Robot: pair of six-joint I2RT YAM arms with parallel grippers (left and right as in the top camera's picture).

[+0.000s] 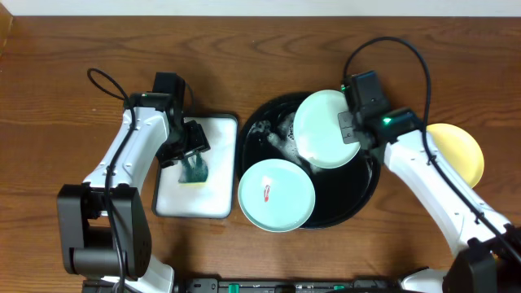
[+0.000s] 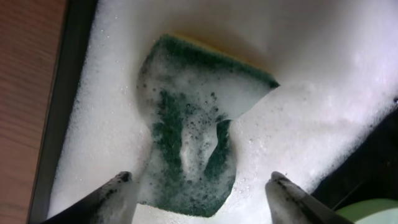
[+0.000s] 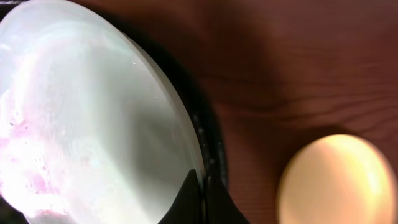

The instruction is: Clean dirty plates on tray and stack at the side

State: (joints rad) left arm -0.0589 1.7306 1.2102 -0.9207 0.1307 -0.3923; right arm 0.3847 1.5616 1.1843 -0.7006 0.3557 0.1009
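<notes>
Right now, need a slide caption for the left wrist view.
Left gripper, jaws open either side of the foamy green sponge in the sudsy dish.

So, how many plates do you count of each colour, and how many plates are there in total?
Pale mint green round plates: 2
Yellow round plate: 1
Total: 3
</notes>
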